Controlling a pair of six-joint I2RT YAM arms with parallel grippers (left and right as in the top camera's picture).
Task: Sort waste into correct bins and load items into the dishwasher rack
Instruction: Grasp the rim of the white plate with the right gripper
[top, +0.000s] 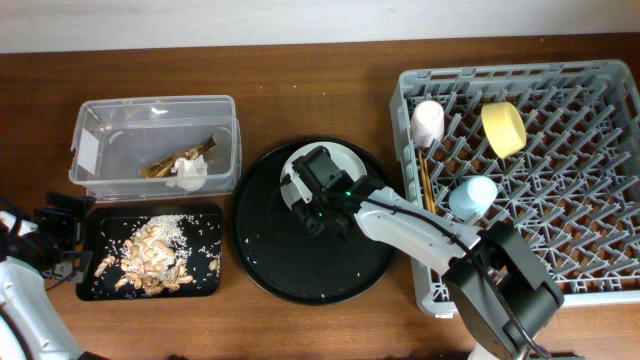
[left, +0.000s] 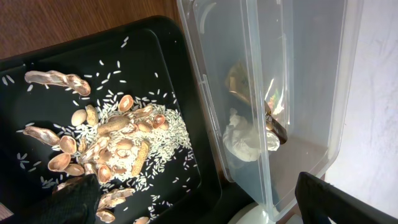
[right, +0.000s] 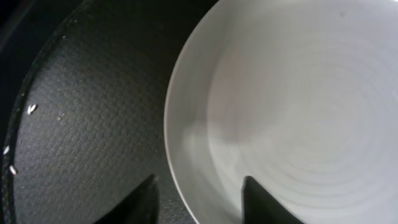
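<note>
Your right end effector (right: 199, 202) is over the large round black tray (top: 300, 268) in the middle of the brown wooden counter (top: 300, 70). Its fingers are set moderately apart and straddle the left rim of the pale green-white round plate (right: 292, 112): one finger is over the tray's textured surface, the other over the plate. They grip nothing. A few white grains lie loose on the tray.

Your left end effector (left: 208, 205) is spread wide and empty. It hangs at the left end of the counter, by the shallow black rectangular tray (top: 207, 285) and the clear rectangular plastic tub (top: 85, 125).

The beige food scraps with white rice grains (left: 118, 140) are heaped in that black rectangular tray. The crumpled white tissue (left: 242, 140) and the brown-gold crinkled wrapper (left: 239, 81) lie together inside the tub, the tissue against its near wall.

On the right, the large square grey plastic rack (top: 520, 72) holds four things. The pink cup (top: 427, 122) is at its upper left and the yellow bowl (top: 504, 128) is on its side near the top. The light blue cup (top: 472, 196) is lower down, and the two wooden chopsticks (top: 427, 180) lie along the left side below the pink cup.
</note>
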